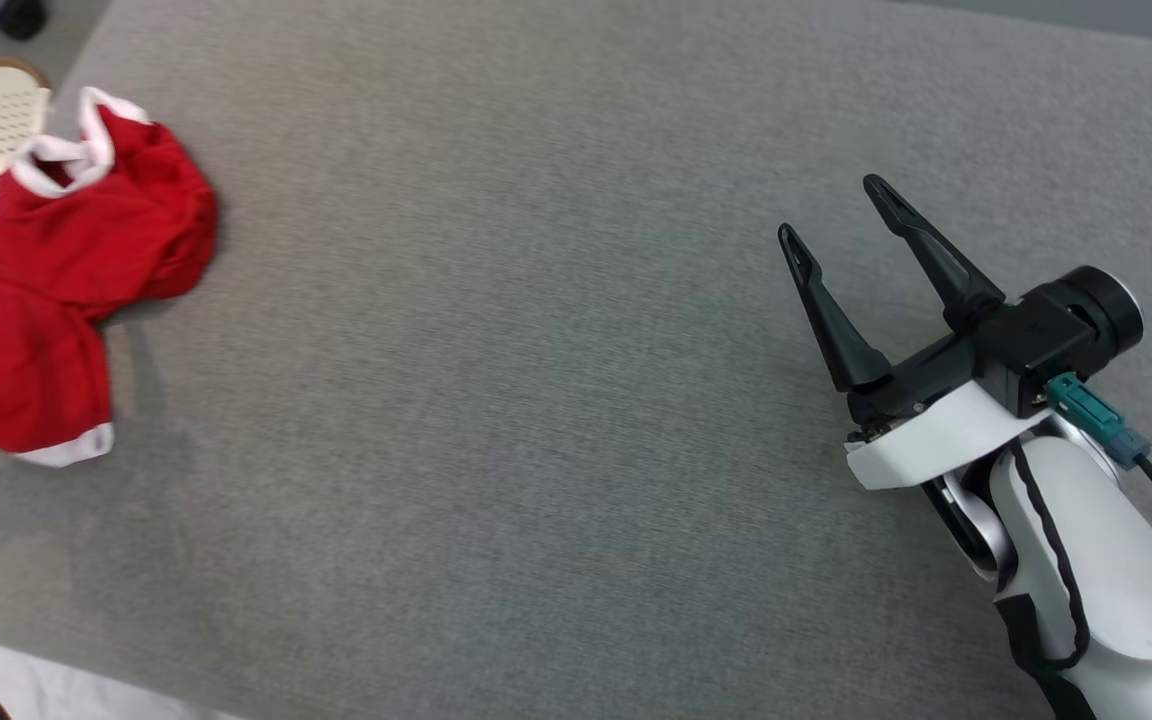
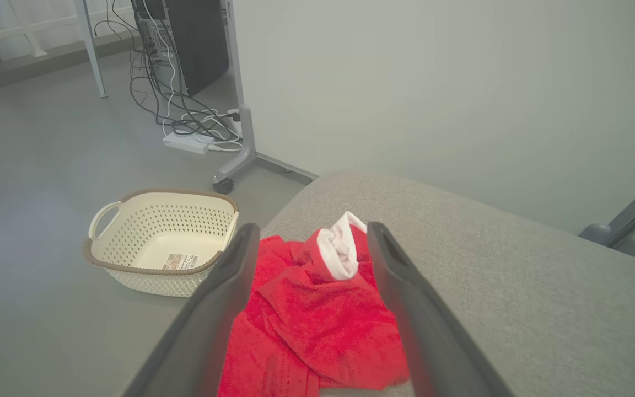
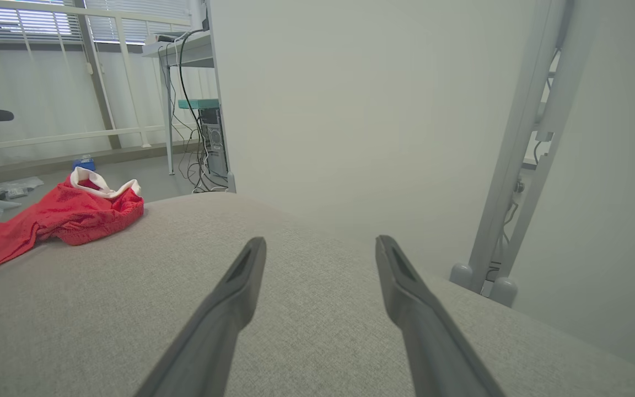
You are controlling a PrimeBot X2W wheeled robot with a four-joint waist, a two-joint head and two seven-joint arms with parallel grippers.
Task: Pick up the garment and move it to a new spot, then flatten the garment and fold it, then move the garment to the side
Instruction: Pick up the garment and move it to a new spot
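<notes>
L gripper (image 2: 312, 227): jaws wide, nothing held. In L wrist view its 2 fingers frame the garment (image 2: 317, 314) at lower centre, tips poised over the heap; looks not touching, but can't be sure from this angle. R gripper (image 1: 829, 207): also wide & empty, right side of head frame, over bare grey cushion (image 1: 536, 350), well apart from the garment. Garment = red w/ white trim, crumpled in a heap at far left of head frame, right at the cushion's edge, 1 white-hemmed end toward lower left. Cream perforated basket (image 2: 146, 270) sits on the floor just beyond that edge, left-centre of L wrist frame, empty bar a label inside. Progress, my read: 0 of 3 stages done. Garment not lifted, not flattened, no fold, not set aside. Looks like L arm lining up for the 1st pick. Left to do: grasp, carry to open mid-cushion, spread flat w/ both arms prob., fold, then shift to the side.
</notes>
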